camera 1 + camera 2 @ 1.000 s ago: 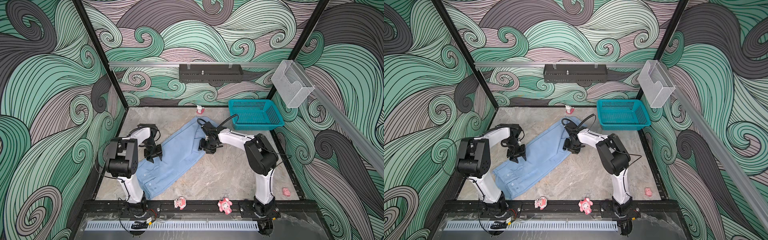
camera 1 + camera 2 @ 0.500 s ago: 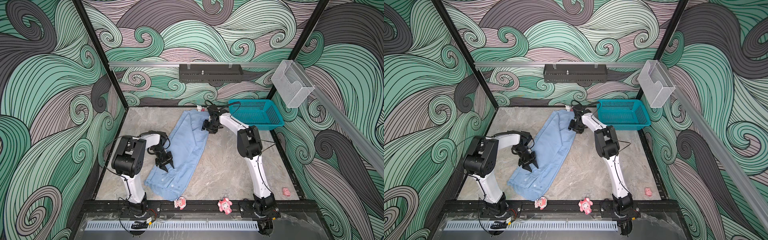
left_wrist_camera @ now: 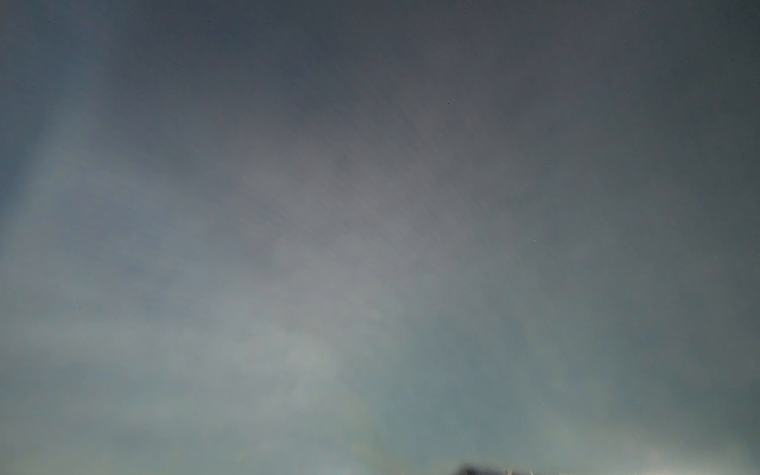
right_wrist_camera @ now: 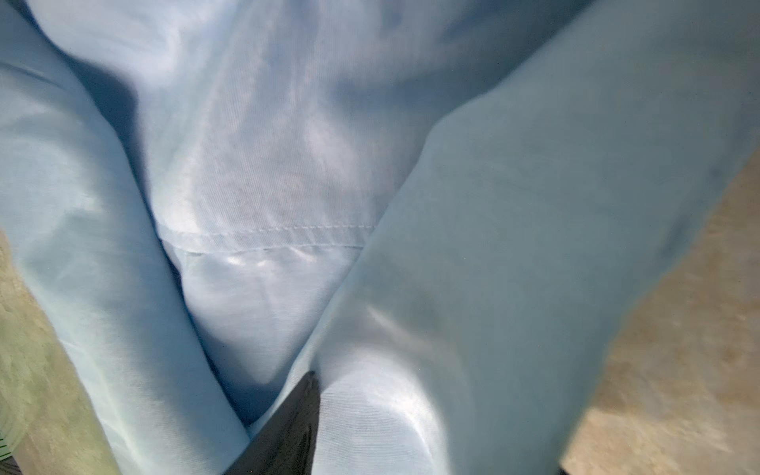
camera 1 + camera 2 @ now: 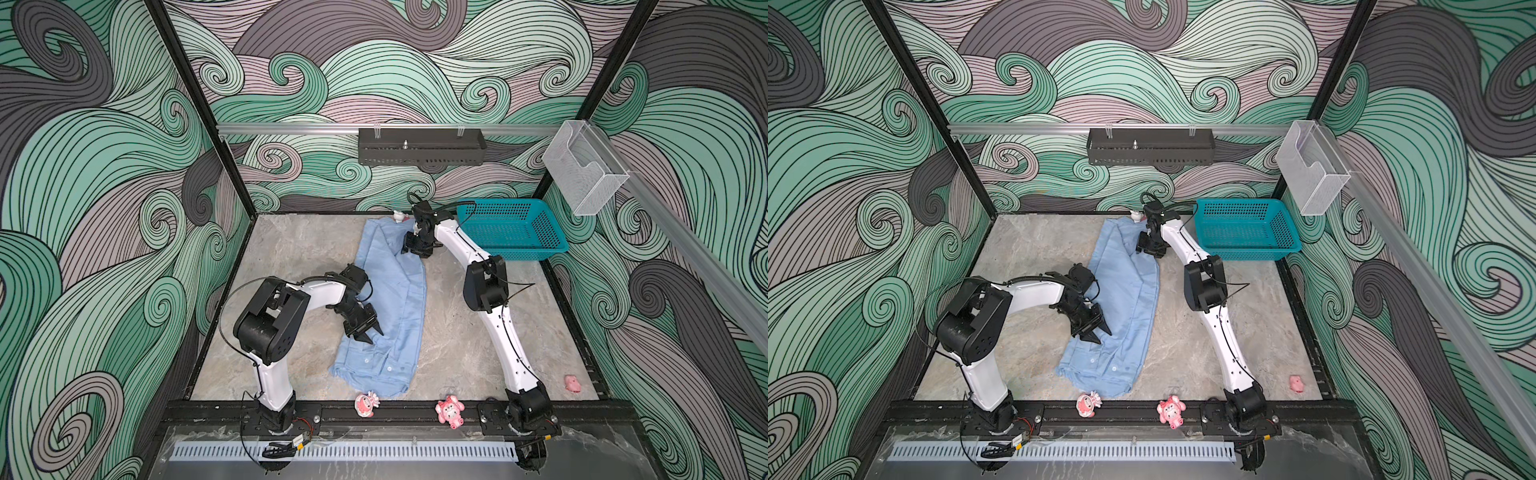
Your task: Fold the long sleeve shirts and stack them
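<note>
Wave-patterned walls in green, grey and mauve close in a grey marbled tabletop; landmark taken as the teal basket in the far right corner. One light blue shirt lies in a long narrow strip to the left of the basket. Its far end starts level with the basket's left wall and the rest runs away from the basket toward the front rail, where the end shows small buttons and a rumpled hem. Right gripper sits just off the basket's near left corner, at the shirt's far end. Cloth there is gathered up to it. Right wrist view: shirt fabric hangs in folds on both sides of one dark finger, a stitched seam runs across the middle and bare tabletop shows at the edges. Jaws read as closed part-way on a bunch of cloth. Left gripper is well away from the basket, on the shirt's far-side edge toward its buttoned end, with two black fingers parted in a V and tips down on the fabric. Whether cloth is nipped between them I cannot tell. Left wrist view is only grey-blue blur. Three pink toys lie along the front rail, far from the basket. A black tray hangs on the back wall above and left of the basket.
</note>
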